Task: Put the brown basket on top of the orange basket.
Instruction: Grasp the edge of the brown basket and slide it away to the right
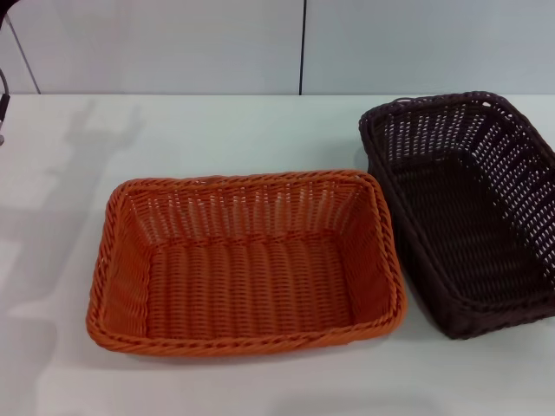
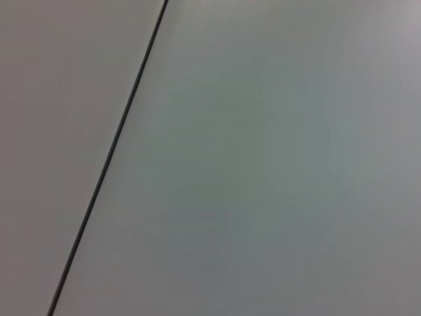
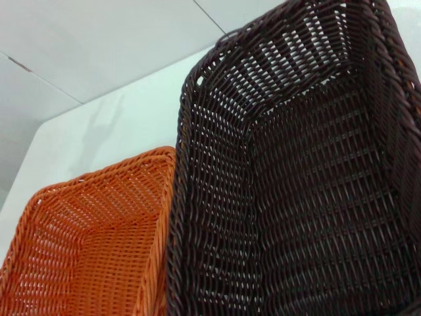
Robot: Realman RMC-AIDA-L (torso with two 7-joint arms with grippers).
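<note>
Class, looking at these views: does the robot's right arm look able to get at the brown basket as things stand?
Probably yes. The brown basket sits on the robot's right of the table, beside the orange basket, open and empty, with nothing on it. The right wrist view shows it close up, though no gripper is visible.

White table [image 1: 217,130] w/ orange basket [image 1: 247,264], brown basket [image 1: 468,212].

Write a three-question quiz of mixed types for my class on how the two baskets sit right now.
1. True or false: the brown basket already sits on the orange basket.
2. Which basket lies on the robot's right side of the table? A) orange B) brown
3. What do both baskets hold?

Key
1. False; they stand side by side on the table.
2. B.
3. Nothing; both are empty.
</note>
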